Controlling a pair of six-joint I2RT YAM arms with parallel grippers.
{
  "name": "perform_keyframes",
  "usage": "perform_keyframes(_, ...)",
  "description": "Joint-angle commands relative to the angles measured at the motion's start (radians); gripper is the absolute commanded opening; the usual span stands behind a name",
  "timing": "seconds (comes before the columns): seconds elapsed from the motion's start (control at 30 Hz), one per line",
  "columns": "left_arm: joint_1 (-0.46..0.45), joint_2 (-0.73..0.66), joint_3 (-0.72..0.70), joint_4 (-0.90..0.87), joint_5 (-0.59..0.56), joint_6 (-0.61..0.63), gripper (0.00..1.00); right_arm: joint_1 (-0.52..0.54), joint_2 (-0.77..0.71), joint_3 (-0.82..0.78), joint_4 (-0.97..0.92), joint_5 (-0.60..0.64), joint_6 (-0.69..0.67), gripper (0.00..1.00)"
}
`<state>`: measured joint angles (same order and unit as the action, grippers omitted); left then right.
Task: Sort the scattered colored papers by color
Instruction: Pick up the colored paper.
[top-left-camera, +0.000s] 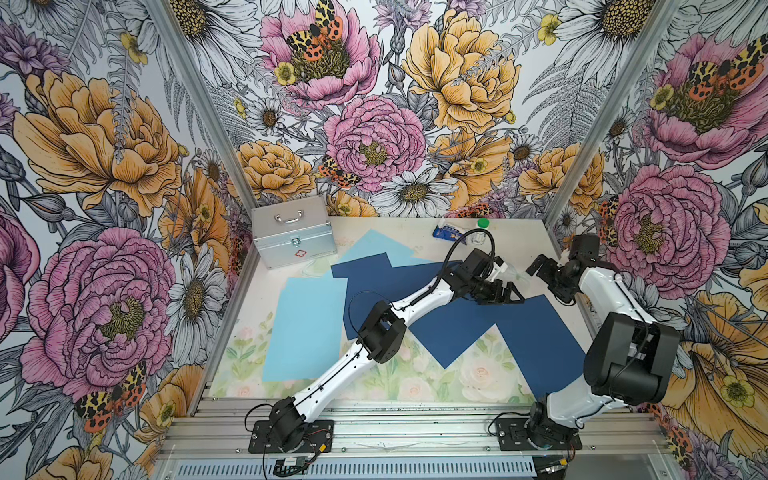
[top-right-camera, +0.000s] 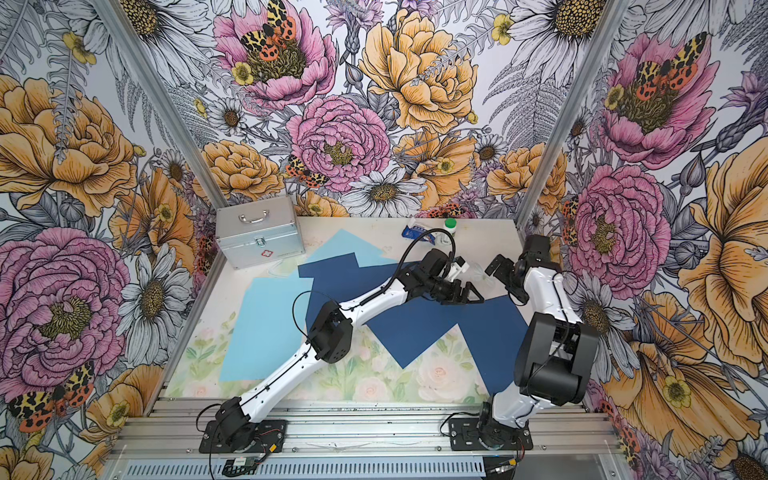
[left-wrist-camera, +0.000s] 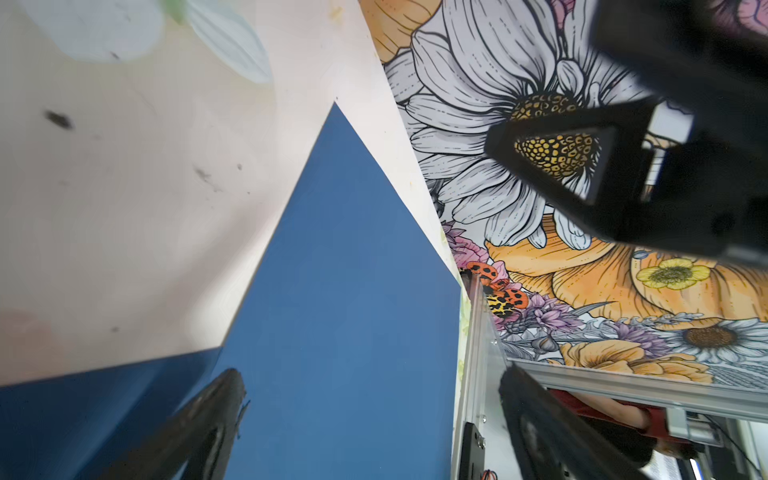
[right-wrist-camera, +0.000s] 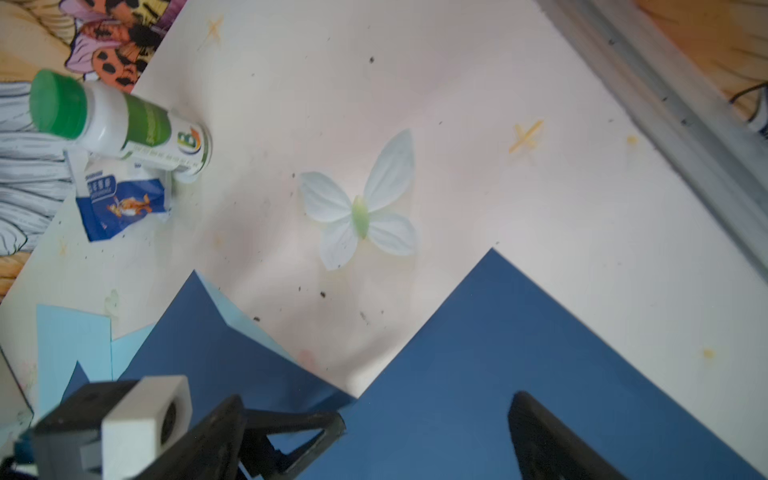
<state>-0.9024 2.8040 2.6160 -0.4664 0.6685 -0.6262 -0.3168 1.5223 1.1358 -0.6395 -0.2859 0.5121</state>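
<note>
Jaws wide apart on both arms, nothing held: the left gripper (top-left-camera: 508, 294) hovers over a navy sheet (top-left-camera: 490, 328) mid-counter, the right gripper (top-left-camera: 540, 268) just beside it. Light blue sheets (top-left-camera: 307, 328) lie left and behind the navy ones, partly overlapped.

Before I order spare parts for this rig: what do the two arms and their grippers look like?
Both arms match: glossy white link shells, blocky matte black joint housings, black base plates bolted to an aluminium rail. Thin black cables run along the links and loop free near the left arm's wrist. The left gripper and right gripper are mostly black, with triangular open-frame fingers. The right arm is likewise white. No markings are readable.
</note>
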Motion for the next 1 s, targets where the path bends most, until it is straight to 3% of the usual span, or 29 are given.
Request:
perform_keyframes(0.0, 0.004, -0.275, -0.171, -0.004, -0.157, 0.204, 0.99, -0.016, -0.061, -0.035, 0.123, -0.197, 0.083, 1.00)
perform_keyframes(0.07, 0.002, -0.410, -0.319, -0.028, -0.309, 0.262, 0.99, 0.032, -0.057, -0.036, 0.131, -0.230, 0.036, 1.00)
perform_keyframes(0.17, -0.008, -0.581, -0.503, -0.105, -0.659, 0.289, 0.99, 0.093, -0.050, -0.034, 0.130, -0.194, -0.006, 1.00)
perform_keyframes(0.27, 0.014, -0.666, -0.619, -0.156, -0.758, 0.195, 0.99, 0.126, -0.027, -0.032, 0.136, -0.151, -0.020, 1.00)
perform_keyframes(0.43, 0.107, -0.759, -0.822, -0.198, -0.625, -0.074, 0.99, 0.185, 0.080, 0.031, 0.118, -0.127, -0.086, 1.00)
perform_keyframes(0.67, 0.131, -0.862, -1.094, -0.191, -0.497, -0.112, 0.99, 0.276, 0.252, 0.163, 0.045, 0.021, -0.189, 1.00)
perform_keyframes(0.97, 0.144, -1.015, -1.379, -0.104, -0.454, -0.286, 0.99, 0.284, 0.402, 0.218, 0.034, -0.092, -0.194, 0.98)
